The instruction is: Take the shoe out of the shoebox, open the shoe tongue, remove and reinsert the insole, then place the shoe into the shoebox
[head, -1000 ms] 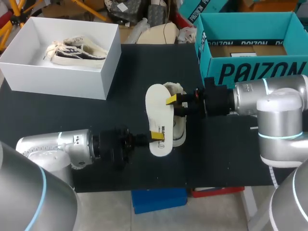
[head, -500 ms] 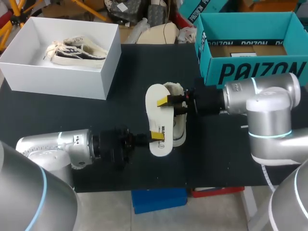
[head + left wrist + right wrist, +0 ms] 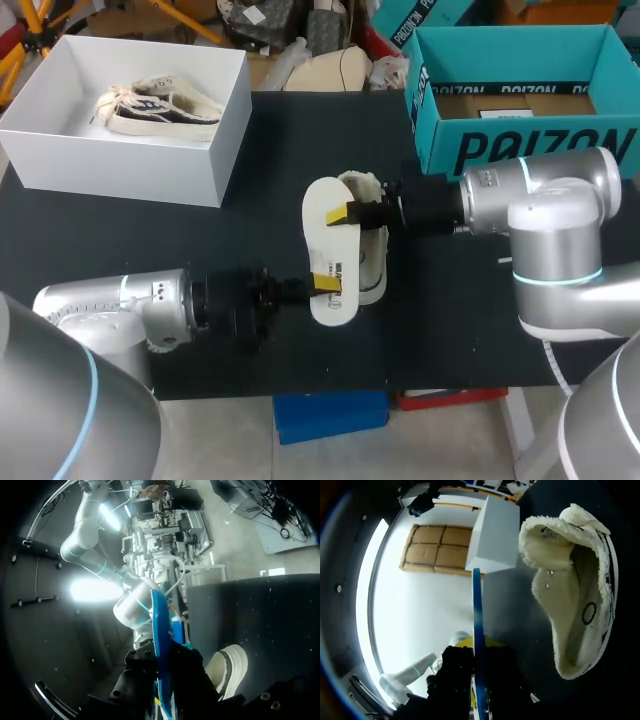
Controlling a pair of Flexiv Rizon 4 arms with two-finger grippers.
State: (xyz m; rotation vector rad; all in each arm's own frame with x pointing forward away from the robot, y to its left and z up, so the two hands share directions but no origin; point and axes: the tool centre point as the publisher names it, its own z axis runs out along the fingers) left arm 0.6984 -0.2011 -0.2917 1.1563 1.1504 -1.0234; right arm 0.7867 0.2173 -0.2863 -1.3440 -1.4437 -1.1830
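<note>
Head view: long white insole (image 3: 329, 240) with dark print overlaps cream shoe (image 3: 373, 265)

We are seeing the flat white insole (image 3: 332, 250) covering part of the cream low-top shoe (image 3: 374, 265) beneath it. In both wrist views it is showing only edge-on, its lower end disappearing between dark housings (image 3: 455, 680).

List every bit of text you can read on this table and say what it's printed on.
Insole: dark print near its heel end, too blurred to read.
Teal box: large black brand lettering on the front wall, "POIZON".
Shoe: small tag and round stamp inside, too small to read.
White shoebox: no print visible.
</note>
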